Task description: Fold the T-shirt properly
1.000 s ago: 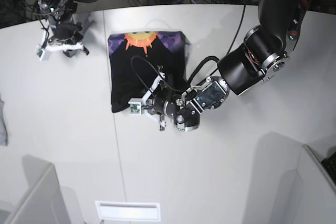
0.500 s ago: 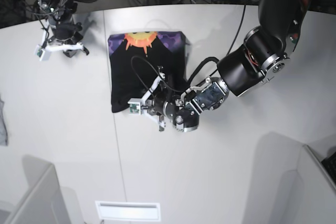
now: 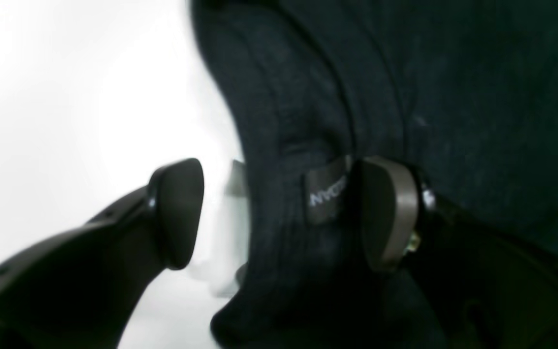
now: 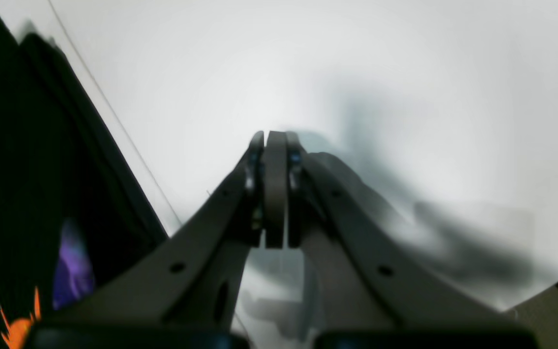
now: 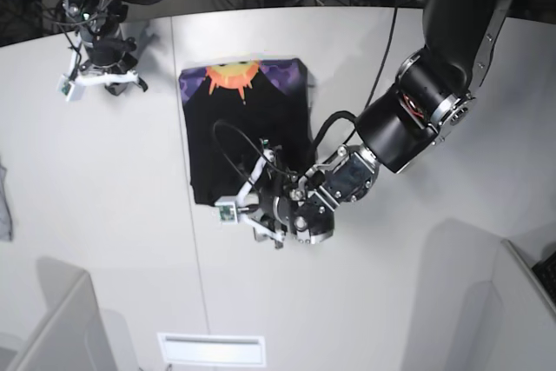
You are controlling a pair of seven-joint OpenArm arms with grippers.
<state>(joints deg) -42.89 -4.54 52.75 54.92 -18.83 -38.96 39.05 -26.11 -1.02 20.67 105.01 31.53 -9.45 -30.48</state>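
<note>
L gripper (image 3: pixel 279 213) jaws spread wide, straddling the near edge of the T-shirt (image 5: pixel 248 123); one pad on cloth, other over bare table (image 5: pixel 104 215). Shirt lies folded flat mid-table, print at far end. R gripper (image 4: pixel 275 189) pressed together, empty, parked near the far corner.

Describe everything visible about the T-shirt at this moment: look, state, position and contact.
The T-shirt is black cloth, folded into a compact, roughly rectangular stack lying flat on the white table. An orange sun print with purple patches shows along its far edge. In the left wrist view a small label shows on its thick near edge, which sits between the spread fingers of the left gripper; one pad is against the cloth. The right gripper is apart from it.
</note>
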